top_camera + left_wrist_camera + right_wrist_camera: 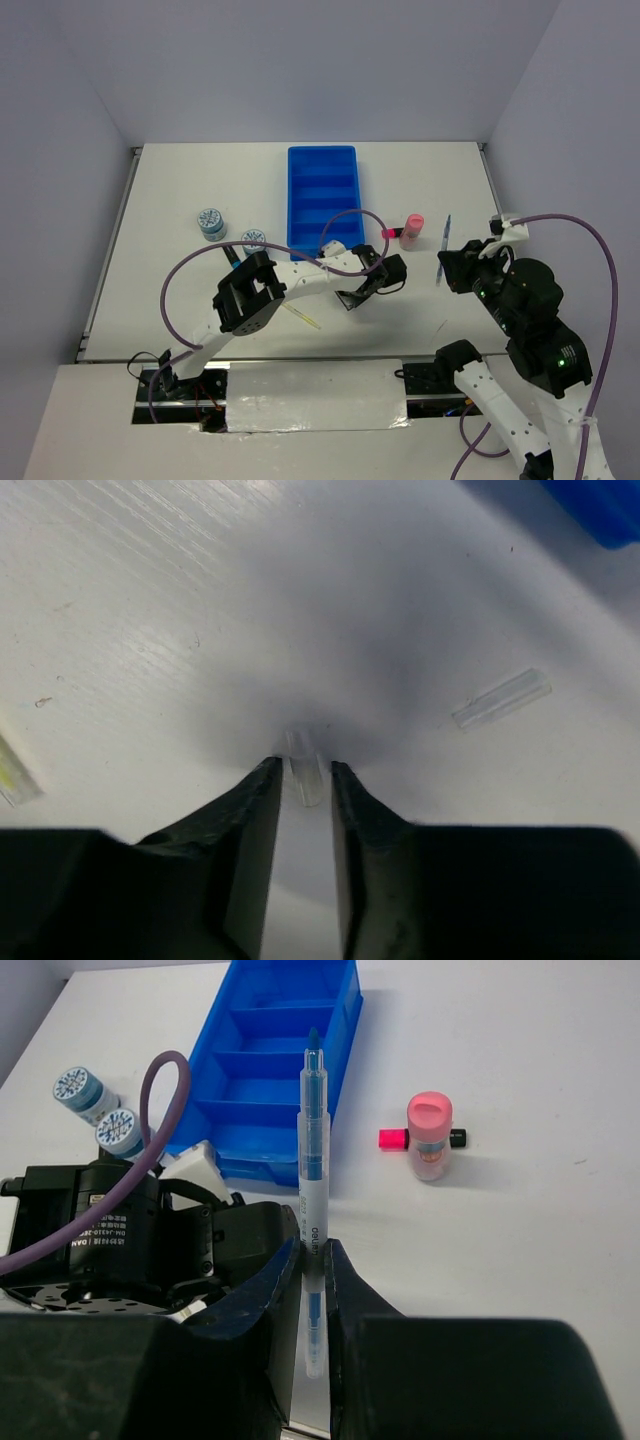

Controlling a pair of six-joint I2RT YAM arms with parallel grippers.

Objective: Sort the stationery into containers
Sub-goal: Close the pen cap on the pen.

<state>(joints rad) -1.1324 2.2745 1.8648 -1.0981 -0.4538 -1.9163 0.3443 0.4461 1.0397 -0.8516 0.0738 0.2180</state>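
The blue tray (322,200) with four crosswise compartments lies at the table's middle back and also shows in the right wrist view (345,1020). My left gripper (360,295) is low over the table in front of it. Its fingers are slightly apart around a short clear stick (303,765) that lies on the table, with a gap on each side. My right gripper (447,265) is shut on a blue-and-white pen (313,1160) and holds it above the table, tip up. The pink cylinder (412,228) stands right of the tray beside a black marker with a pink end (392,1139).
Two round patterned-lid tubs (211,222) (254,238) stand left of the tray, with a black marker with a blue end (232,255) near them. A pale yellowish stick (302,316) lies near the front edge. A second clear stick (500,698) lies right of my left fingers.
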